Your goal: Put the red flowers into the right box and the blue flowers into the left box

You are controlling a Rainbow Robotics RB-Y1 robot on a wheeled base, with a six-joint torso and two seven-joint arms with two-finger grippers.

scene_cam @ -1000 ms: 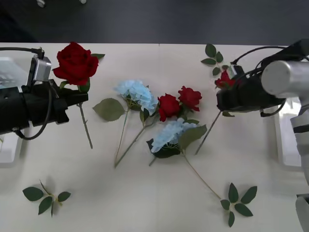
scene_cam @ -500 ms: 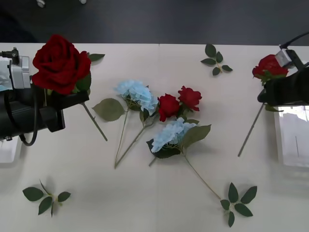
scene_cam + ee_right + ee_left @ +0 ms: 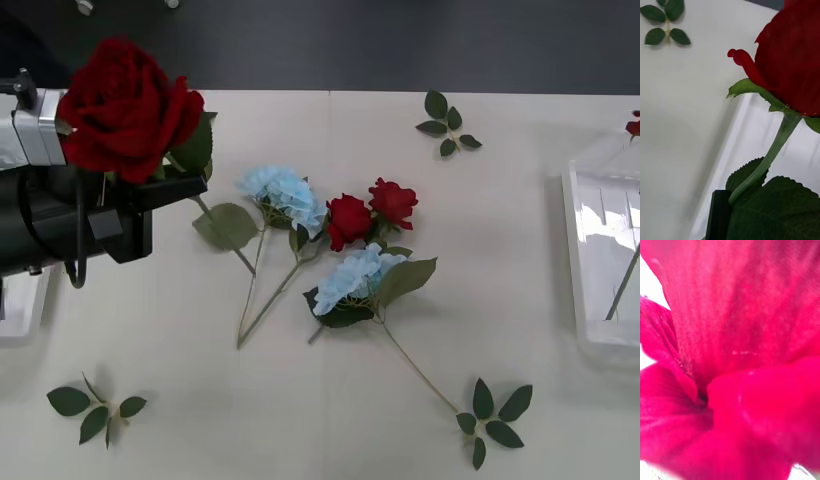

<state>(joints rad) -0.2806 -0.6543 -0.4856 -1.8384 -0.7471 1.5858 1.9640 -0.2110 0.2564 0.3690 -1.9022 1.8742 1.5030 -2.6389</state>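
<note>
White table (image 3: pixel 330 420) carries two roses and two blue flowers (image 3: pixel 285 192) mid-sorting, while the left hand (image 3: pixel 150 195) pinches a rose (image 3: pixel 125 105) aloft and the right hand (image 3: pixel 720 213) pinches another rose (image 3: pixel 793 56) over the right box (image 3: pixel 585 250), probably needing lowering and release.

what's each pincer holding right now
Left pincer: closed on a red rose, lifted at the table's left.
Right pincer: closed on another red rose's stem, over the right box.
</note>
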